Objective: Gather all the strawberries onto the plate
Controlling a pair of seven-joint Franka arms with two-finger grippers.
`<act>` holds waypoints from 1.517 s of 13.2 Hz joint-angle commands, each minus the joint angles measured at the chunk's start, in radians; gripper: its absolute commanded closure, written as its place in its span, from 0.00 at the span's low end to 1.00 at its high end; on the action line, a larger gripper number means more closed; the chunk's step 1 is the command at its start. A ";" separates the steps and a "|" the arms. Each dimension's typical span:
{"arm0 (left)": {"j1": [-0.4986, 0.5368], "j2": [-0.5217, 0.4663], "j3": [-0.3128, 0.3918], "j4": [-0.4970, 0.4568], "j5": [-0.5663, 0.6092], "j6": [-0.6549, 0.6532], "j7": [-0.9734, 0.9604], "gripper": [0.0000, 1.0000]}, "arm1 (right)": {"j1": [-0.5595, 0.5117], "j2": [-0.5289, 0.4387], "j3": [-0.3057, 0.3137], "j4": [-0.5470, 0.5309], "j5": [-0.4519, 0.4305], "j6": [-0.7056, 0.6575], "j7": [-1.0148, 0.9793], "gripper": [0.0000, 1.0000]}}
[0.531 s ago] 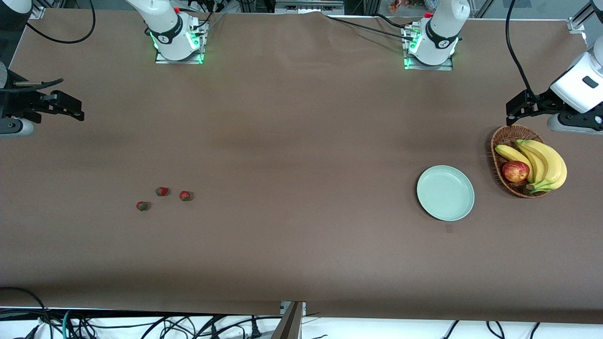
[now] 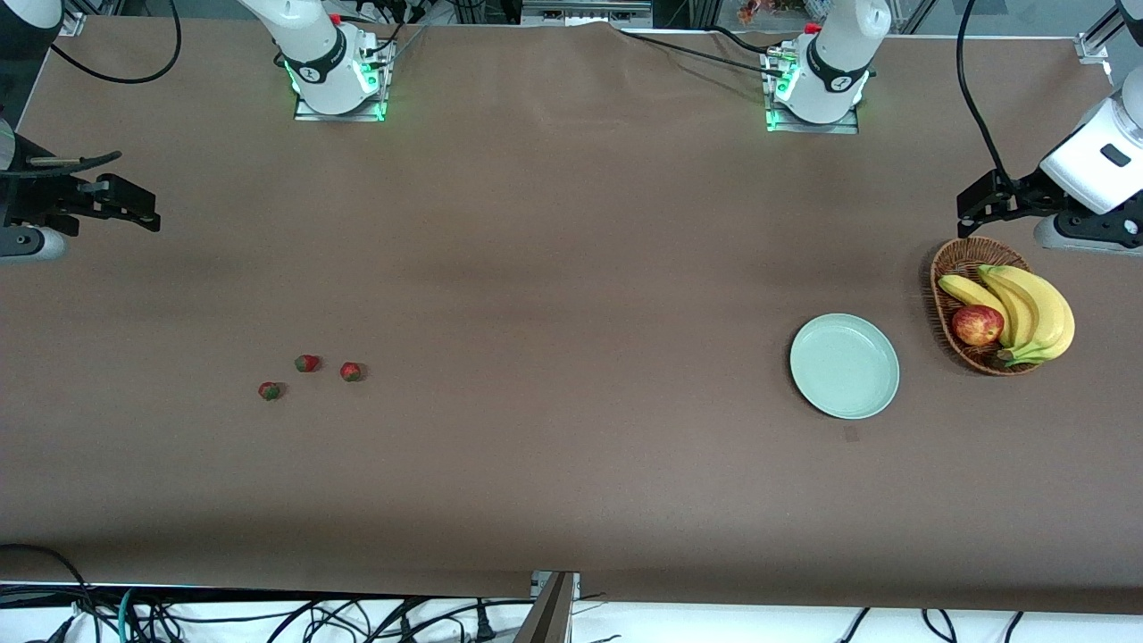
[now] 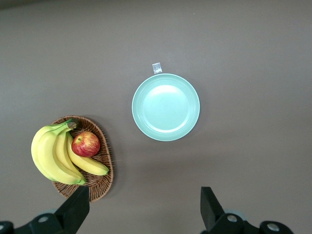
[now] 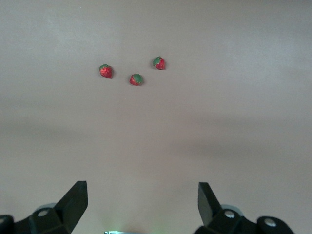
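Plate point(image 2: 844, 366) bare; 3 strawberries point(image 2: 307, 363) well apart from it, twd right arm's end; basket point(image 2: 960, 259) just beside plate; left gripper point(image 3: 144, 209) wide, empty, over table by basket; right gripper point(image 4: 141, 204) wide, empty.

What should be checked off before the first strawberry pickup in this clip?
1. Three strawberries lie apart on the table toward the right arm's end: ok.
2. Plate holds nothing yet: ok.
3. Right gripper open, nothing held: ok.
4. Left gripper open, nothing held: ok.
5. Basket with bananas and apple sits apart from the plate: ok.
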 commanded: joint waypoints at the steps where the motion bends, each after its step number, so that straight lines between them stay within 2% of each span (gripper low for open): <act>1: -0.011 -0.005 0.009 -0.001 -0.020 -0.004 0.003 0.00 | 0.002 0.064 0.006 0.017 -0.022 0.064 0.004 0.00; 12: -0.011 -0.005 0.007 -0.001 -0.022 -0.005 0.001 0.00 | -0.011 0.470 0.001 0.015 -0.022 0.455 0.007 0.00; 17: -0.011 -0.005 0.007 -0.001 -0.022 -0.007 0.003 0.00 | -0.037 0.613 0.001 0.008 -0.022 0.610 0.003 0.00; 20: -0.011 -0.005 0.009 -0.001 -0.022 -0.007 0.003 0.00 | -0.041 0.650 0.001 0.006 -0.016 0.647 0.004 0.00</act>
